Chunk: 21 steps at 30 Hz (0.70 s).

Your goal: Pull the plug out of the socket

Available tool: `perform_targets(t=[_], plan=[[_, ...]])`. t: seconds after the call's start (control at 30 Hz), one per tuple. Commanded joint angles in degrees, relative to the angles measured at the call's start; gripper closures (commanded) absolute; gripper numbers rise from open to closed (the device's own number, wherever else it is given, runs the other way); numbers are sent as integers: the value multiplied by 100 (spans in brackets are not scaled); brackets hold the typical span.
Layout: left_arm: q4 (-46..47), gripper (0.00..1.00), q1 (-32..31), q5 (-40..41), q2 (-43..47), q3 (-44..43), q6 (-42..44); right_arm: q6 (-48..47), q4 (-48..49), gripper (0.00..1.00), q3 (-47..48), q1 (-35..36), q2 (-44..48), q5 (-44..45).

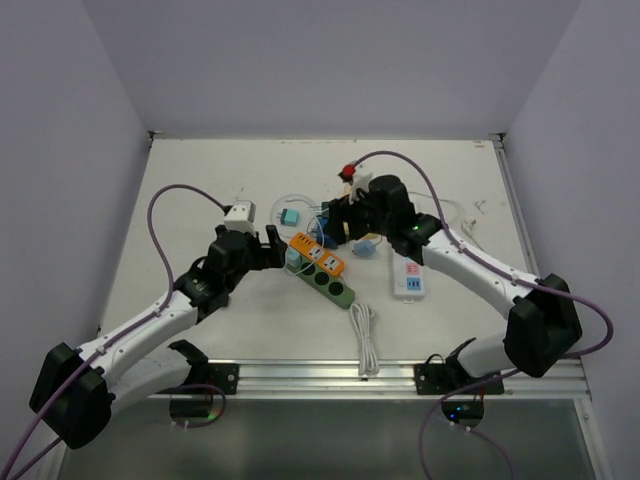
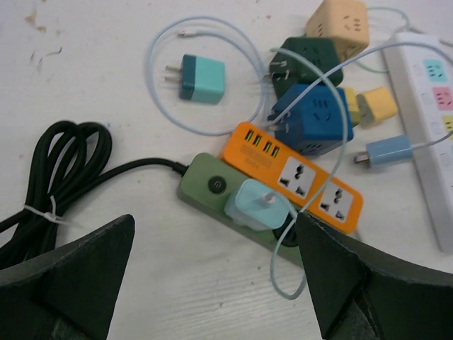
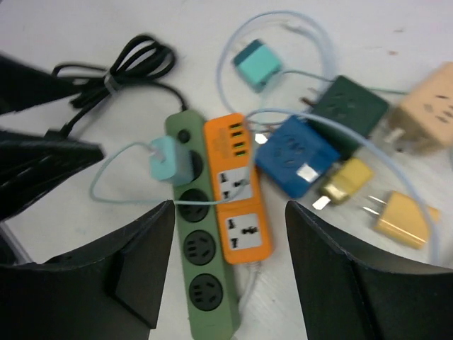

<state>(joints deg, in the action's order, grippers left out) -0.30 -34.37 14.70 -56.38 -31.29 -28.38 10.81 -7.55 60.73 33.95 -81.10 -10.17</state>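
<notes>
Left gripper (image 1: 275, 247) on the overhead cam sits just left of the green power strip (image 1: 335, 285) around mid-bench, with the right gripper (image 1: 335, 215) over the clutter toward the far edge. Left wrist cam: I see my jaws spread wide and the pale blue plug (image 2: 253, 205) seated in the green strip, untouched. Right wrist cam: jaws wide too, same plug just left of the orange strip (image 3: 237, 191).

walls (image 1: 60, 120): pale lilac | table (image 1: 200, 170): white, scuffed | light: even

Smooth plastic forms the green socket strip (image 2: 204, 185) and pale-blue plug (image 2: 253, 205); the table (image 2: 92, 78) looks scuffed, matt.
</notes>
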Motion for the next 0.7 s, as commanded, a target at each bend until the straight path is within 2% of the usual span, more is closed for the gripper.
perform_targets(t=[0.0, 0.17, 0.27, 0.33, 0.4, 0.67], plan=[[-111, 1, 71, 428, 259, 246, -62, -729, 78, 35, 44, 699, -370, -213], [-208, 1, 88, 622, 540, 457, -115, -1010, -176, 37, 508, 1393, -1056, 129], [-199, 7, 97, 762, 707, 553, -97, -1037, -326, 37, 790, 1613, -1452, 682], [-269, 3, 97, 859, 777, 580, -115, -1037, -291, 37, 870, 1649, -1645, 972], [-313, 0, 106, 938, 804, 606, -132, -1037, -247, 37, 967, 1676, -1742, 1000], [-94, 0, 106, 1114, 953, 861, -335, -923, 17, 37, 1230, 1702, -2313, 719]])
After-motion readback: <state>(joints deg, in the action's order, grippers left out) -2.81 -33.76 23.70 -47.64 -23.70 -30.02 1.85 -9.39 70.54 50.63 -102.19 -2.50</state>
